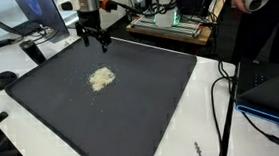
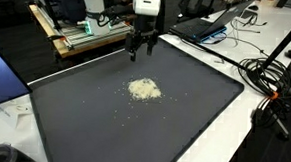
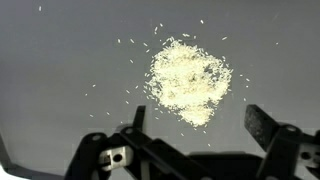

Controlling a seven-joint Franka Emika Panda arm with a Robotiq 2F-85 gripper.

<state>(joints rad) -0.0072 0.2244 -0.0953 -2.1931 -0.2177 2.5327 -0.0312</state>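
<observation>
A small pile of pale grains (image 1: 101,79) lies on a large dark mat (image 1: 153,117), with loose grains scattered around it. It shows in both exterior views, also (image 2: 143,89) on the mat (image 2: 193,124). My gripper (image 1: 94,38) hangs above the mat's far edge, behind the pile, also seen in an exterior view (image 2: 139,49). In the wrist view the fingers (image 3: 195,125) are spread wide apart and empty, and the pile (image 3: 188,82) lies just beyond them on the mat.
A laptop (image 1: 24,17) and a black mouse (image 1: 3,80) sit beside the mat. A wooden board with electronics (image 1: 170,23) stands behind it. Cables (image 2: 271,83) lie on the white table, and another laptop (image 2: 214,23) sits at the back.
</observation>
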